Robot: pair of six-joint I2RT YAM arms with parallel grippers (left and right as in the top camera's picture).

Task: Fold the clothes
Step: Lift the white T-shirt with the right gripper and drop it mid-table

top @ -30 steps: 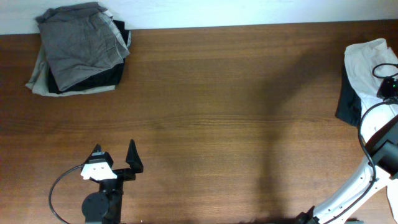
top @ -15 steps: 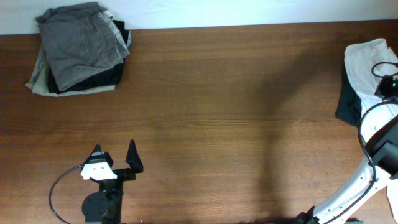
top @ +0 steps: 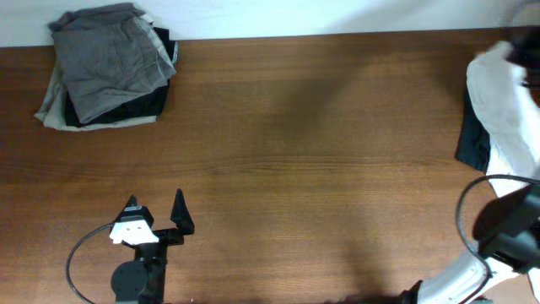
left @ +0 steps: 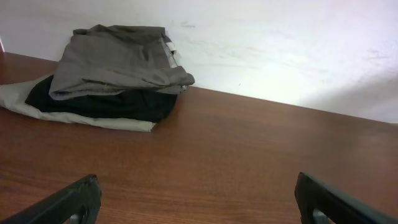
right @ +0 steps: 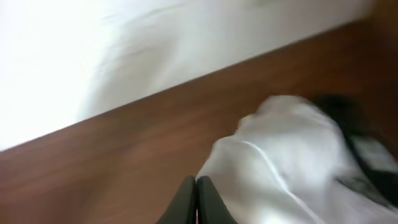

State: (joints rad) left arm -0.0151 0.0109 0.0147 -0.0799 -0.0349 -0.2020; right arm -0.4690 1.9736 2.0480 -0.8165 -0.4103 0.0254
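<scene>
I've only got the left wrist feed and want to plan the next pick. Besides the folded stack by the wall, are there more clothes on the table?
Observer: Yes. Overhead shows a white garment lying over a dark garment at the table's right edge.
Operator: Where is the right hand?
Observer: Its wrist view shows the right hand with fingers together at the white garment's edge; blur hides whether cloth is pinched.
Operator: And my left hand?
Observer: Overhead, the left hand is open near the front edge, apart from both piles.
</scene>
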